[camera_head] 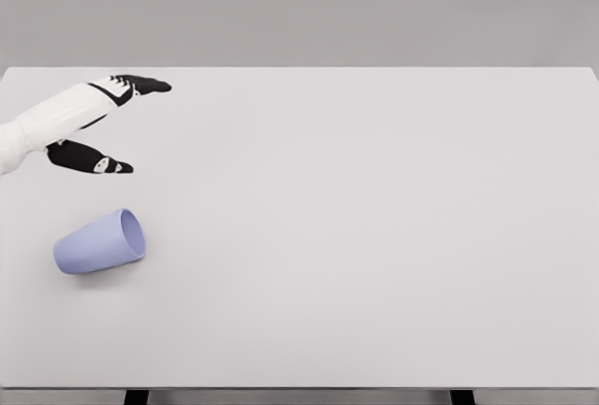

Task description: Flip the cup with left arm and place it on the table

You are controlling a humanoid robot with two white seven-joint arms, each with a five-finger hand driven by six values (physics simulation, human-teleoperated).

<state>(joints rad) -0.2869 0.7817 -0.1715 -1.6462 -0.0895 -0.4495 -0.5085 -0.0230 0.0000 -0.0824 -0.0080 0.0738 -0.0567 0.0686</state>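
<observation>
A pale lavender cup lies on its side on the white table at the front left, its open mouth facing right and slightly away. My left hand hovers behind the cup, farther back on the table, with its black fingers stretched out to the right and the thumb spread below them. The hand is open, holds nothing, and is apart from the cup. The white left forearm enters from the left edge. No right arm shows.
The table's front edge runs along the bottom of the picture, with two dark legs under it. A grey wall stands behind the table's far edge.
</observation>
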